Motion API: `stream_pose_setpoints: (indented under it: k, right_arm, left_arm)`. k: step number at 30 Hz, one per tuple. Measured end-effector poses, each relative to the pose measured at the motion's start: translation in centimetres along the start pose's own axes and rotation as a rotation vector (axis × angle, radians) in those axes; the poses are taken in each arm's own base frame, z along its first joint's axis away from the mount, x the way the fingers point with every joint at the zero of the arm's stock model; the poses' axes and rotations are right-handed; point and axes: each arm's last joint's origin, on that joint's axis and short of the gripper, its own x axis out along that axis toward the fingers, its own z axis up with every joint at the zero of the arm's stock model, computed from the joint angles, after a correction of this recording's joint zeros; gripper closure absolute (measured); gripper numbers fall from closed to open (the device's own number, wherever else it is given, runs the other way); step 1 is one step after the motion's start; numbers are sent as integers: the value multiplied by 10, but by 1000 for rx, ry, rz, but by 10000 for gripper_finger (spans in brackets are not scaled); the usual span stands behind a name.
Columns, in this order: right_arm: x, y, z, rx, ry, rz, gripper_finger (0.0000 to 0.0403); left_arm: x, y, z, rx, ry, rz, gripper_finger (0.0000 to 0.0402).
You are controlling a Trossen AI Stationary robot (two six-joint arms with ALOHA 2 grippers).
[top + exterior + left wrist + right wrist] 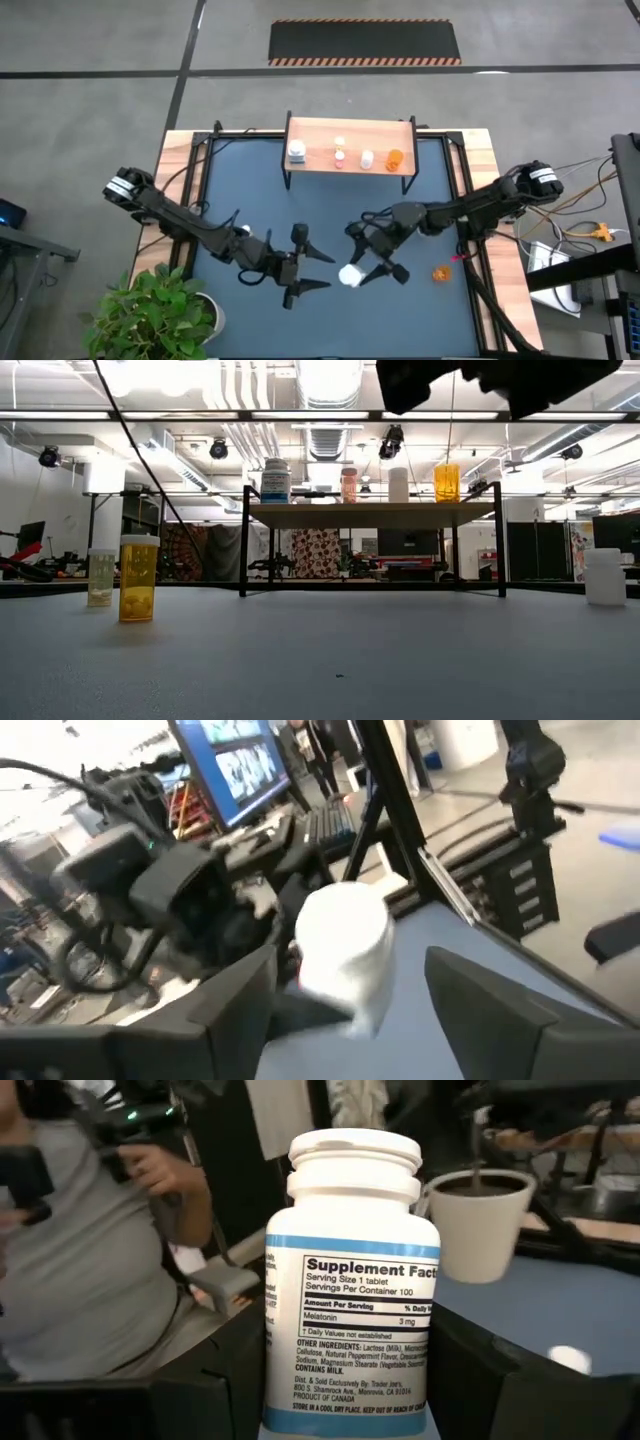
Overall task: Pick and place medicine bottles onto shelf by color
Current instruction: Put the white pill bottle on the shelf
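Note:
A white medicine bottle (350, 275) with a blue-banded label (350, 1270) hangs above the blue mat (250, 190), with my right gripper (362, 266) shut on it. My left gripper (322, 270) is open right beside it. Its two fingers (235, 995) point at the bottle, still just short of it. The wooden shelf (350, 132) at the far edge carries a white bottle (297, 152), a small pale one (340, 156), another white one (367, 158) and an orange one (395, 158). An orange bottle (440, 272) stands on the mat at the right. My right gripper pinches the white bottle's labelled body (300, 1380), low down, between its two fingers (205, 1390). The fingers come level from the table's right and lie across the bottle. The bottle stands upright, cap up, lifted clear of the mat.
The low view shows an amber bottle (138, 578), a pale bottle (100, 577) and a white bottle (605, 577) standing on the mat in front of the shelf (372, 515). A potted plant (160, 310) sits at the near left corner. A person (80, 1280) stands beyond the table.

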Motion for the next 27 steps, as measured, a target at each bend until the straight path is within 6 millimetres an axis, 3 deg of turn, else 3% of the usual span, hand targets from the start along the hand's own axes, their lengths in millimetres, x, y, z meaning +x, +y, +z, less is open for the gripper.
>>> stream_pose_setpoints:
  k: [11,20,27]
  right_arm:
    - [-11,-10,-8,41,11,-26,206]
    - [-11,-10,-9,48,16,-27,206]
    - [-11,-10,-9,57,15,-27,206]
  left_arm:
    - [23,16,-8,-17,-46,20,158]
    - [37,12,-27,-43,-39,-58,158]
    - [38,13,-28,-51,-48,-55,160]
